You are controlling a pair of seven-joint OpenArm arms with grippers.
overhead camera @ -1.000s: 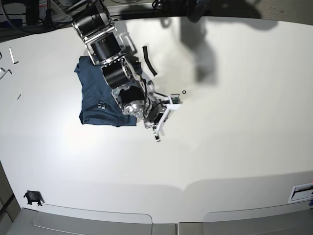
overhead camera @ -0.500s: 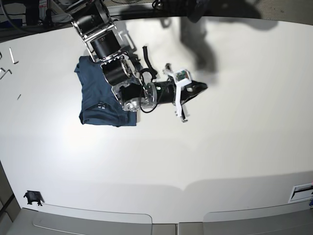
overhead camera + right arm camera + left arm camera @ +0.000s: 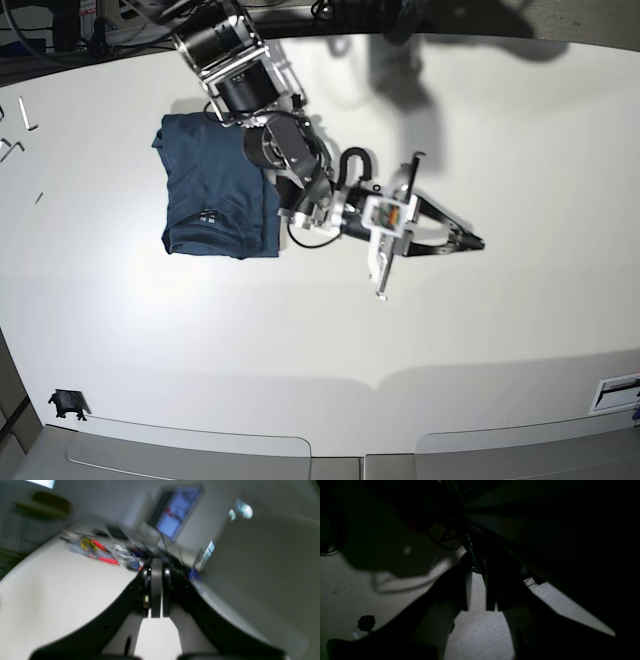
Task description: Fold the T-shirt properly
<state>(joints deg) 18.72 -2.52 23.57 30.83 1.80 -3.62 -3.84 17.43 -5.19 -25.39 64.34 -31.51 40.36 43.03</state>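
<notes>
One folded T-shirt (image 3: 215, 195) lies on the wide white table (image 3: 500, 330).

Base view: overhead, looking straight down on the whole desk (image 3: 480, 330) from well above. Right wrist view: mounted just behind the right hand (image 3: 156, 592), facing along its fingers across the desk toward the room; blurred. Left wrist view: behind the left hand (image 3: 477, 590), close over dim floor. Base and right wrist views share the desk.
</notes>
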